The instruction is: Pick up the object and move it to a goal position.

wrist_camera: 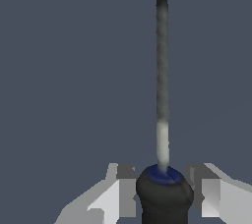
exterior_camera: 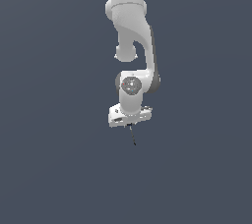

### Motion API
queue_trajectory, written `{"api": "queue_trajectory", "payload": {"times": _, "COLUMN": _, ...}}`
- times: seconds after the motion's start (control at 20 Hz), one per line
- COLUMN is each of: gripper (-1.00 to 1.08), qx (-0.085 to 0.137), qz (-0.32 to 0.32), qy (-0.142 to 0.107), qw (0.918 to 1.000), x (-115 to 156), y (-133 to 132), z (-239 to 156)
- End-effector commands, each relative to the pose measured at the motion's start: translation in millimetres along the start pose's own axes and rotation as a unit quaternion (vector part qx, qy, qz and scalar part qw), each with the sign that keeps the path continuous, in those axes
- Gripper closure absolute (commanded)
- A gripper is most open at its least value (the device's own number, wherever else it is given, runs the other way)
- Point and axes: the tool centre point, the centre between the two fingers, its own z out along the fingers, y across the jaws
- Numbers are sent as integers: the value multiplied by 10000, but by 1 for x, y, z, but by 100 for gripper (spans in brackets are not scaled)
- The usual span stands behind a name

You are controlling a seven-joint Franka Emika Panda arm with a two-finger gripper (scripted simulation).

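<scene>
In the wrist view we see the gripper (wrist_camera: pixel 163 196) nearest the camera, its two pale grey fingers (wrist_camera: pixel 119 193) standing on either side of a black rounded handle and pressed up against it. So we read the gripper as clamped on the screwdriver (wrist_camera: pixel 162 95), holding it by the handle. The handle sits between the fingers, with a blue ring on its end just beyond them. From that ring the thin grey shaft runs straight away from the gripper, pale near the ring, darker further out, ending in a dark pointed tip. Behind it we see only plain dark blue-grey ground (wrist_camera: pixel 59 70).

In the exterior view we see the white Panda arm (exterior_camera: pixel 130 36) hanging down from the upper edge, wrist joint above the hand. The gripper (exterior_camera: pixel 130 122) points downward; its fingers are too small here to make out. The screwdriver (exterior_camera: pixel 132 136) sticks out just below the gripper as a short dark sliver, tilted slightly toward the exterior view's right. We cannot tell whether its tip touches the ground (exterior_camera: pixel 49 169).
</scene>
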Motion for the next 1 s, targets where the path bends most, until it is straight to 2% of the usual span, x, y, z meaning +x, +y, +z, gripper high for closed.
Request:
{"api": "queue_trajectory", "payload": {"times": 0.0, "gripper": 108, "qx": -3, "qz": 9, "qy": 4, "qw": 10000, "x": -4, "y": 17, "z": -2}}
{"api": "queue_trajectory", "payload": {"times": 0.3, "gripper": 108, "qx": -3, "qz": 9, "qy": 4, "qw": 10000, "x": -18, "y": 73, "z": -7}}
{"api": "queue_trajectory", "payload": {"times": 0.5, "gripper": 108, "qx": -3, "qz": 9, "qy": 4, "qw": 10000, "x": -25, "y": 100, "z": -9}}
{"api": "queue_trajectory", "payload": {"times": 0.7, "gripper": 108, "qx": -3, "qz": 9, "qy": 4, "qw": 10000, "x": -27, "y": 115, "z": -11}}
{"api": "queue_trajectory", "payload": {"times": 0.95, "gripper": 108, "qx": -3, "qz": 9, "qy": 4, "qw": 10000, "x": -26, "y": 117, "z": -11}}
